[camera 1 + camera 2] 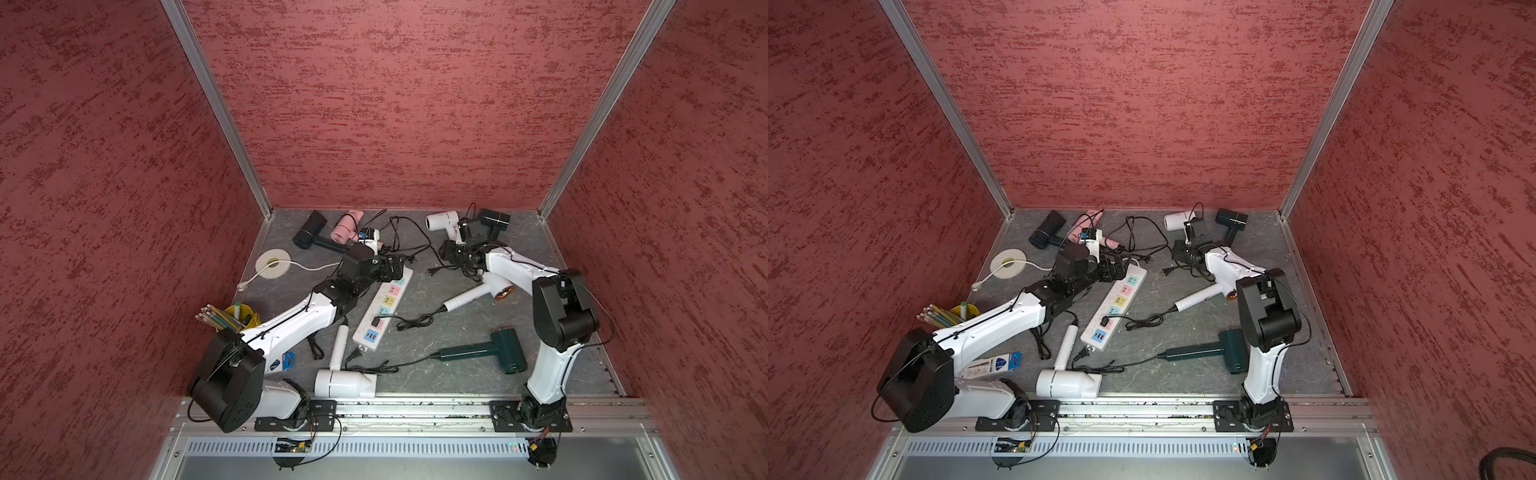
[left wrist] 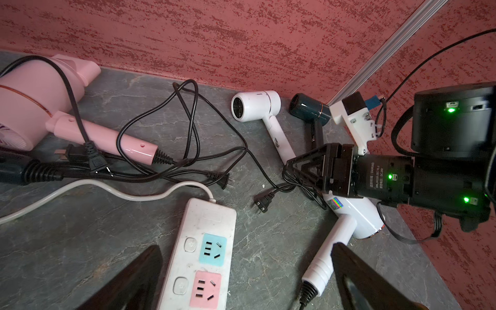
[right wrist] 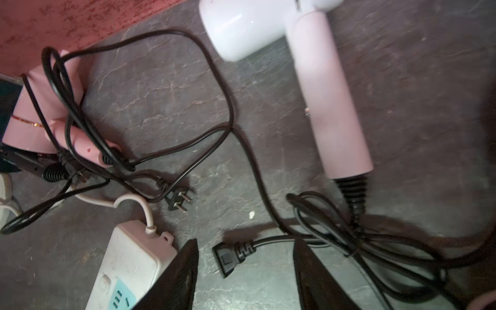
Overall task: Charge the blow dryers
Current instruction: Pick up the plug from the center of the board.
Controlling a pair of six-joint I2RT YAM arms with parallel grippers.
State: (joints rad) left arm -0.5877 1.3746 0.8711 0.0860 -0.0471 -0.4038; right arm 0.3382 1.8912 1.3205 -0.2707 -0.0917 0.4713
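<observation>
Nearest us, a white blow dryer lies at the front edge of the table; our work is farther back.
Our right gripper hangs low over a loose black plug, fingers spread to either side of it with a gap on both, gripping nothing; the plug's cord leads into the tangle at the handle end of a second white dryer at the back. Our left gripper is spread wide and empty above the far end of the power strip (one plug already sits in a socket nearer us). Back left lies the pink dryer, front right the dark green dryer.
</observation>
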